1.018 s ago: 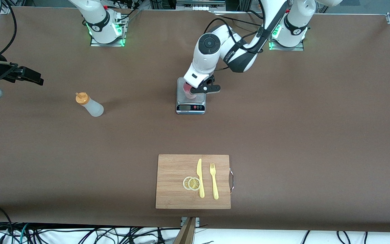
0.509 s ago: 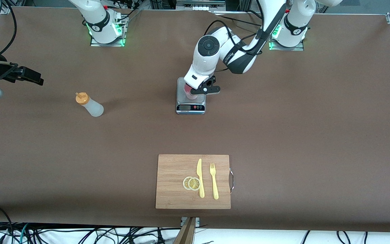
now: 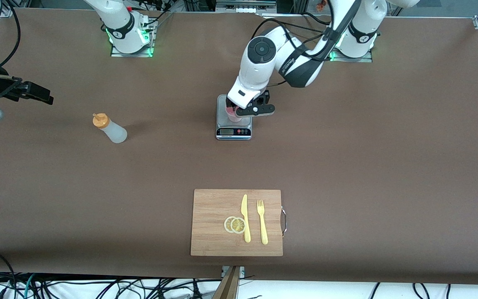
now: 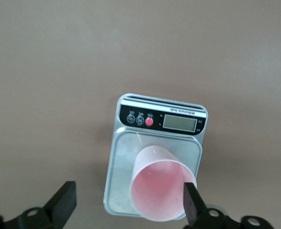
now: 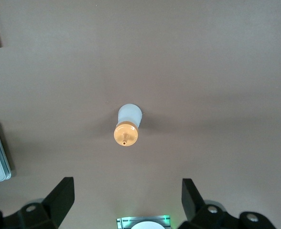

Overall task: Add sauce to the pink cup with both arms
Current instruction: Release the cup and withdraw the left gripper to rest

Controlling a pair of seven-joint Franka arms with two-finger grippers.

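The small light-pink plastic cup [image 3: 233, 115] stands on the grey scale [image 3: 233, 132] mid-counter under the left tool [image 3: 250, 109]; the whitish orange-capped sauce bottle [image 3: 110, 128] stands toward the right arm's end.

Left wrist view: the left tool [image 4: 129, 202] is spread, released, one finger [image 4: 190, 200] at the cup [image 4: 158, 191] rim.

Right wrist view: the right tool [image 5: 126, 195] hangs released over the bottle [image 5: 127, 125].

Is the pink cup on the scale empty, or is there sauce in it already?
Empty. The left wrist view looks into the pink cup on the scale: only clean pink inside.
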